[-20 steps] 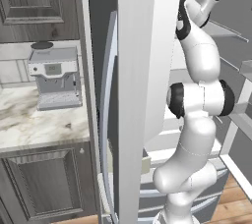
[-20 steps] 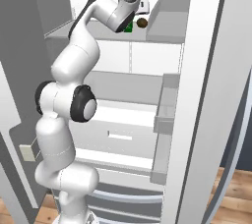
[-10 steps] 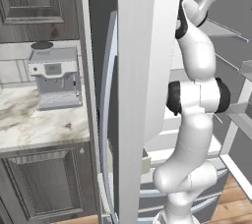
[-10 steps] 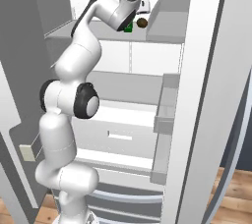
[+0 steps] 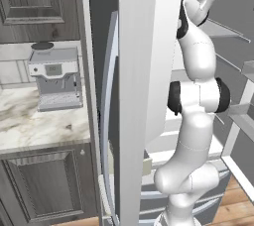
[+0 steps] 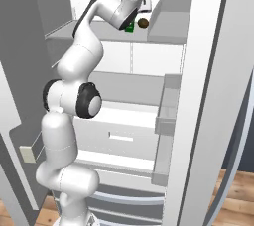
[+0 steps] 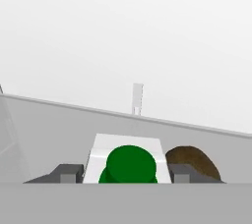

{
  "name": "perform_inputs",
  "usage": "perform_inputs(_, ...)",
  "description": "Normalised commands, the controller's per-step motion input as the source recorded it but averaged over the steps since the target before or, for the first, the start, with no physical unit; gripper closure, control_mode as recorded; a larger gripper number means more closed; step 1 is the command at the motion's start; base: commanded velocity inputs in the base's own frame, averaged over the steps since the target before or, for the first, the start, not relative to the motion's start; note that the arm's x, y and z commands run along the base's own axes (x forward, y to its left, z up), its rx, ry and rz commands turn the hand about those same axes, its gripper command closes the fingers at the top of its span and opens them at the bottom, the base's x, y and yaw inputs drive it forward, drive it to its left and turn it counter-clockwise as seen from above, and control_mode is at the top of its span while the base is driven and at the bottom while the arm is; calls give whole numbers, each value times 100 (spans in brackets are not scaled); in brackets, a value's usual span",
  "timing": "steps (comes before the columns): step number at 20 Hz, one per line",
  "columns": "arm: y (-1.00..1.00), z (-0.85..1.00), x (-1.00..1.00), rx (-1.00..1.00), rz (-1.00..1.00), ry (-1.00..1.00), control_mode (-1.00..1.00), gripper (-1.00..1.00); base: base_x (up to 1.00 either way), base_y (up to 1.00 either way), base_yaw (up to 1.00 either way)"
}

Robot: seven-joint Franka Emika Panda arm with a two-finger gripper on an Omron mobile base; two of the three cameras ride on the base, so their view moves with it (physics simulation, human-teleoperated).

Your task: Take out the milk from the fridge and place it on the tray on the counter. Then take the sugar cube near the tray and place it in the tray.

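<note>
The milk (image 7: 128, 161), a small carton with a white top and green cap, stands on the upper shelf of the open fridge (image 6: 99, 34). In the hand view my gripper (image 7: 125, 173) has a fingertip pressed against each side of the carton. From the right base view the arm reaches up to that shelf, where the gripper (image 6: 130, 24) covers most of the milk (image 6: 130, 28), leaving only a green patch visible. The fridge (image 5: 139, 71) door edge fills the middle of the left base view. The marbled counter (image 5: 39, 121) lies at the left. The tray and the sugar cube are out of view.
A round brown item (image 7: 194, 161) sits just right of the carton on the same shelf, also seen as the brown item (image 6: 143, 22) from the right. A grey coffee machine (image 5: 54, 79) stands on the counter. Door bins (image 6: 166, 121) hang on the right-hand door.
The jaws have closed in from wide open onto the sides of the milk carton. The arm has barely moved.
</note>
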Motion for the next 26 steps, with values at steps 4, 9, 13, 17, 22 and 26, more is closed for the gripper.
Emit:
perform_inputs(4,4,0,-16,0,0,0,-100,100,0,0,0)
perform_inputs(9,6,7,-59,0,0,-3,-100,100,0,0,0)
perform_inputs(13,0,2,-85,0,0,-2,-100,100,0,0,0)
perform_inputs(17,0,14,-98,0,0,-9,-100,100,0,0,0)
perform_inputs(22,0,13,-98,0,0,-10,-100,100,0,0,0)
perform_inputs(26,3,-1,-100,0,0,-7,-100,100,0,0,0)
